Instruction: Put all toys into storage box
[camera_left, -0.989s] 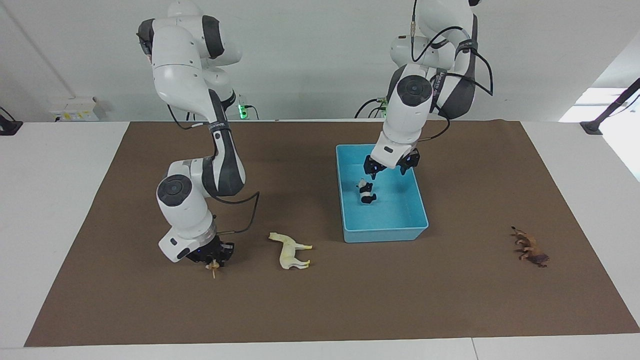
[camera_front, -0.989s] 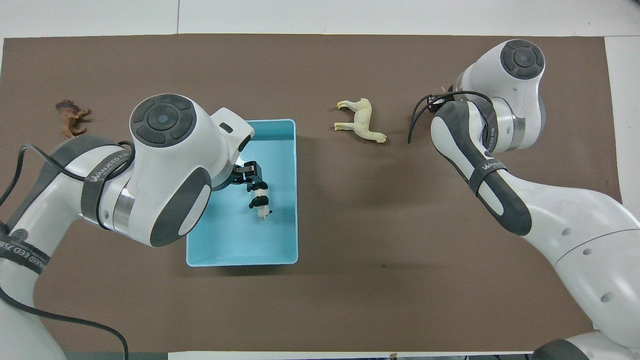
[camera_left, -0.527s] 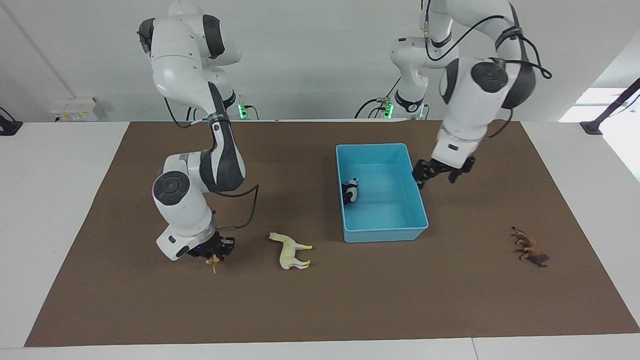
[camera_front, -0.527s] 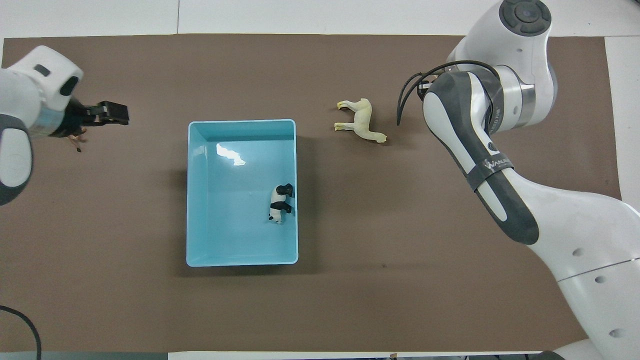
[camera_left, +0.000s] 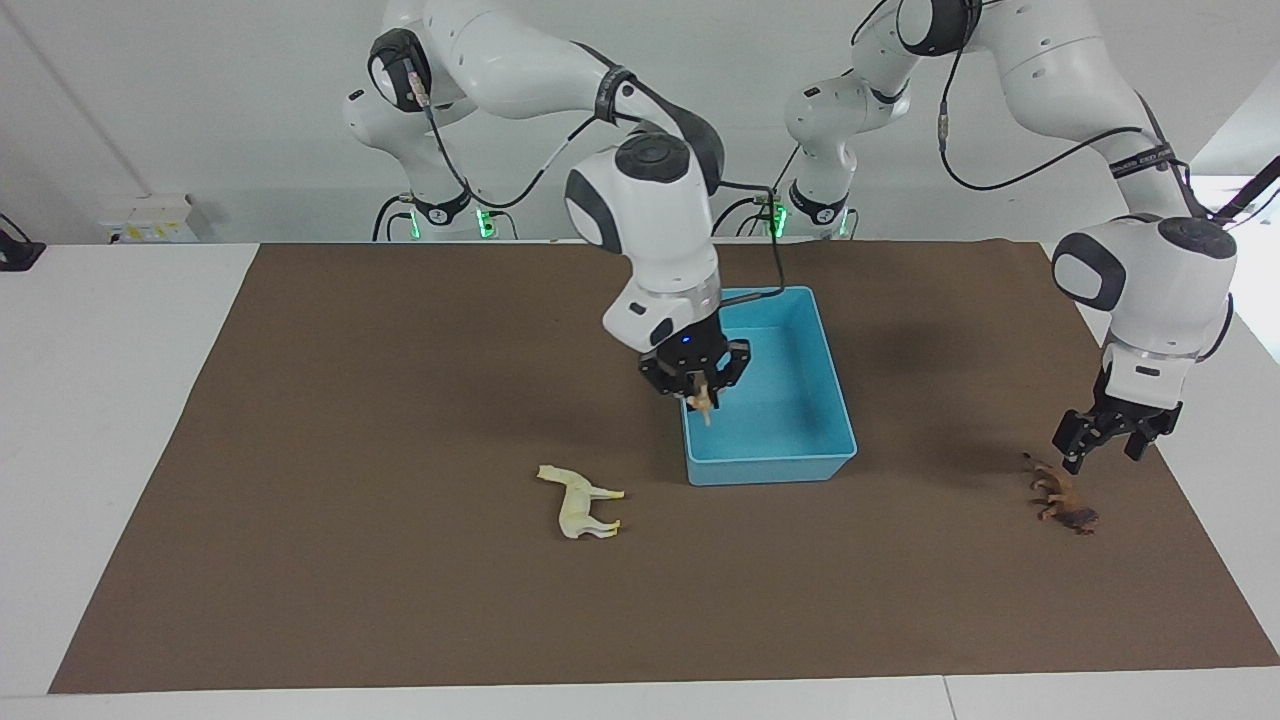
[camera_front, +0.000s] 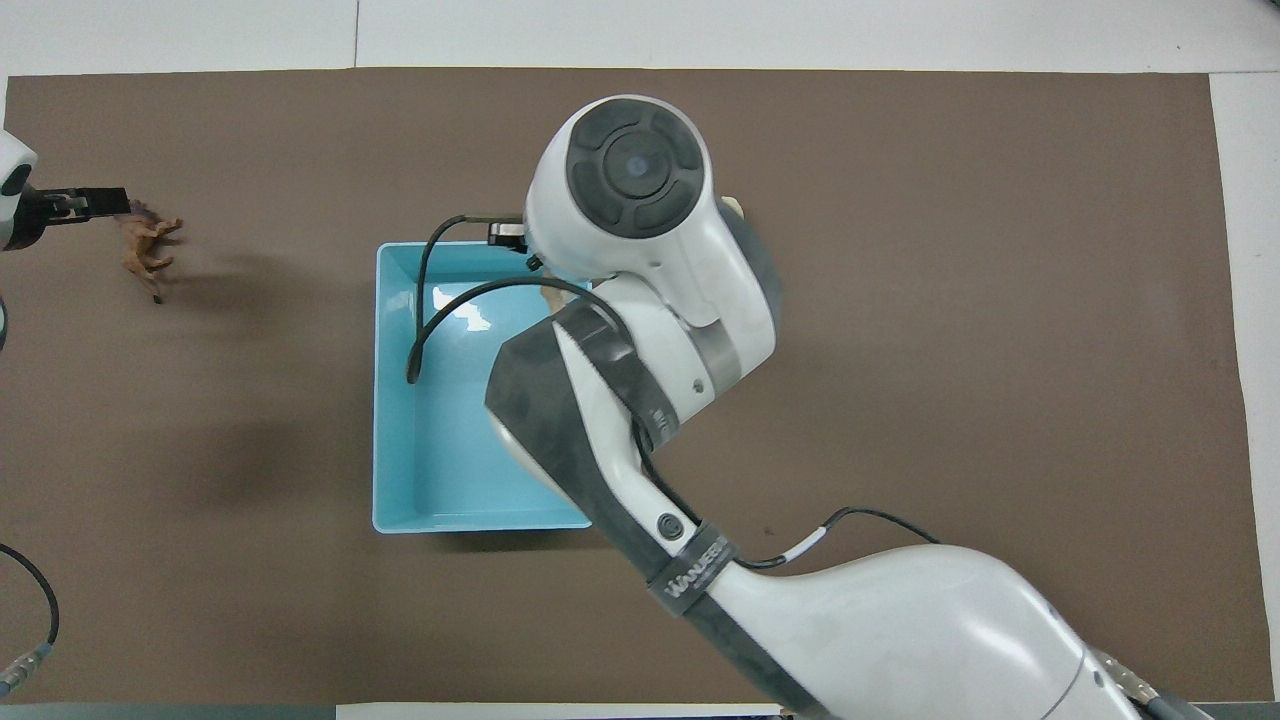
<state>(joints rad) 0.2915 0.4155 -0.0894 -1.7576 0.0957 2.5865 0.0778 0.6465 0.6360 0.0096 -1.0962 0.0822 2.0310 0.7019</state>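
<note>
Both arms have swung across the tabletop (camera_left: 300, 420) in the past second: the right tool (camera_left: 697, 378), which was low beside the horse, now hangs over the storage box, and the left tool (camera_left: 1115, 432), which was over the box, now hovers above the lion.

Facing view: the right tool is closed on the tiger (camera_left: 704, 398), whose orange body hangs out below the fingertips over the edge of the storage box (camera_left: 800, 440) toward the right arm's end. The left tool, fingers parted and holding nothing, sits just above the lion (camera_left: 1060, 495), which lies on its side on the brown mat toward the left arm's end of the tabletop, farther from the robots than the box. The horse (camera_left: 583, 503) lies on its side on the mat, farther from the robots than the box and toward the right arm's end. The panda cannot be seen; the right arm's wrist covers that corner of the box.

Overhead view: the right arm's bulky wrist blocks 1 side of the storage box (camera_front: 440, 470), hiding the tiger and most of the horse. The box floor that shows is bare. At the frame's edge the left tool (camera_front: 95, 202) reaches in with dark fingers spread just beside the lion (camera_front: 147, 245), not visibly touching it.
</note>
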